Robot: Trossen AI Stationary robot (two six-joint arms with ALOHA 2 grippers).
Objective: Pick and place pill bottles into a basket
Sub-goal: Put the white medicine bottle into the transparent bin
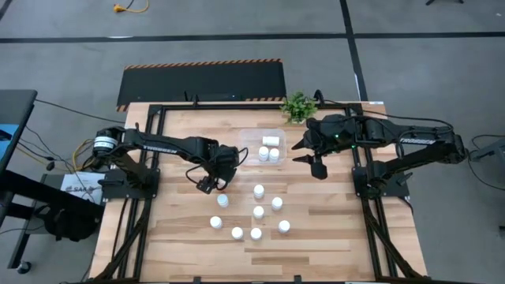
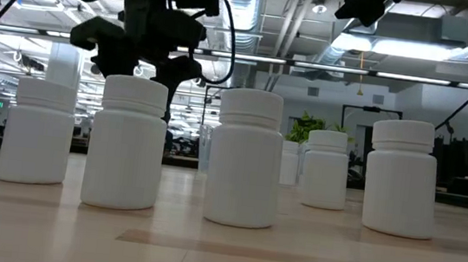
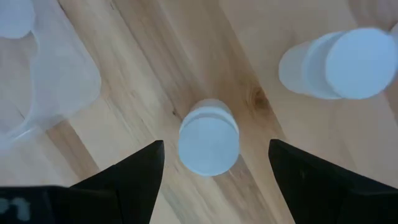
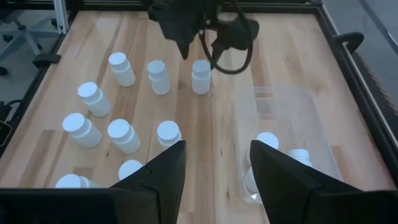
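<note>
One pill bottle (image 3: 208, 140) upright between open left jaws, right jaws empty, apart.

light wood plank table (image 1: 331, 237) on a black frame. small green potted plant (image 1: 298, 106) at its far edge, right of centre. black mat with orange-striped edging (image 1: 201, 82) on the grey floor just behind the table. yellow cable (image 1: 130, 8) on the floor far back.

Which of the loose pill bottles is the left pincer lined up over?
The pill bottle nearest the basket's left side, upright directly under the open left pincer; the other loose bottles stand farther right or nearer the front edge.
</note>
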